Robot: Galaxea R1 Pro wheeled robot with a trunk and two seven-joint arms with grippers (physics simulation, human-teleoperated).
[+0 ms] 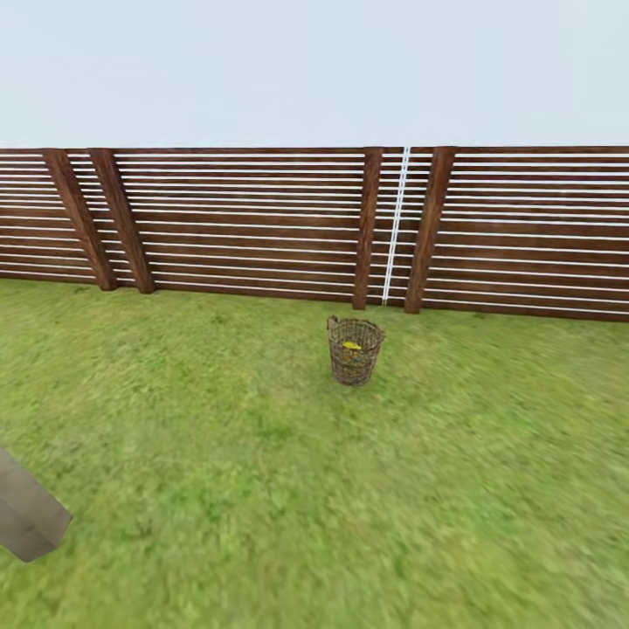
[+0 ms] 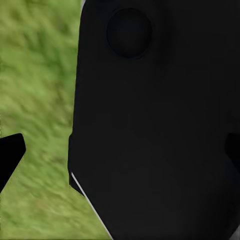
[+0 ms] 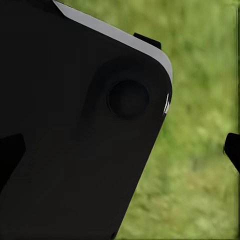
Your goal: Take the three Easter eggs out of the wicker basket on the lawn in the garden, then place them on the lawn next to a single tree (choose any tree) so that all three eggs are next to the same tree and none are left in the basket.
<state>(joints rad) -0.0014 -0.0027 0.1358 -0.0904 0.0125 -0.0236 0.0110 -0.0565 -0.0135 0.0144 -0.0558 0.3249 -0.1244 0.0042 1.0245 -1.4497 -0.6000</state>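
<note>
The wicker basket (image 1: 355, 351) stands upright on the lawn (image 1: 262, 489), a few steps ahead and a little in front of the fence. Through its open top a patch of yellow shows, an Easter egg (image 1: 352, 345); how many eggs lie inside is too small to tell. My left gripper (image 2: 122, 152) is folded against my own black body, its dark fingertips (image 2: 11, 154) spread wide, nothing between them. My right gripper (image 3: 122, 150) is held the same way, with its fingertips (image 3: 233, 149) far apart. Both are far from the basket.
A brown horizontal-slat fence (image 1: 262, 223) with slanted posts closes off the back of the garden. A pale grey-beige block (image 1: 26, 515), perhaps a trunk, juts in at the lower left of the head view. Grass stretches between me and the basket.
</note>
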